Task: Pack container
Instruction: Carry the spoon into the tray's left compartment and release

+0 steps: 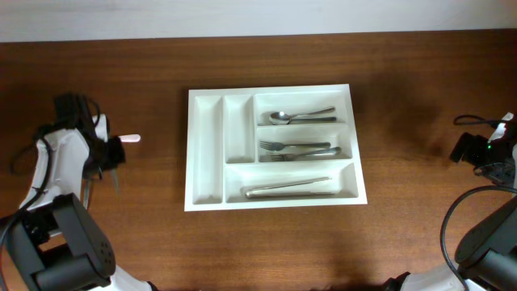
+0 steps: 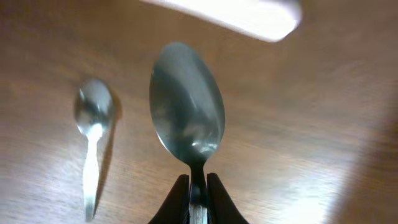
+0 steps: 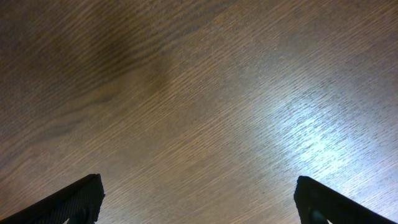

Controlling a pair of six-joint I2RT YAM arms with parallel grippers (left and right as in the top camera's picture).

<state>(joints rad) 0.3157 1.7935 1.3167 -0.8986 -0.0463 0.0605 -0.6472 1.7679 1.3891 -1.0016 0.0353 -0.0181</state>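
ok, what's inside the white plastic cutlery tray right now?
White plastic tray, wide compartments: metal spoons top, metal forks middle, metal knives bottom. Both narrow compartments look bare. Pieces overlap, so whatever lies beneath is hidden.

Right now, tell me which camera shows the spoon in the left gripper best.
The left wrist view: the spoon sits large mid-frame, its neck pinched in the left gripper. Overhead, it cannot be made out by the left arm. The right wrist view shows only the table.
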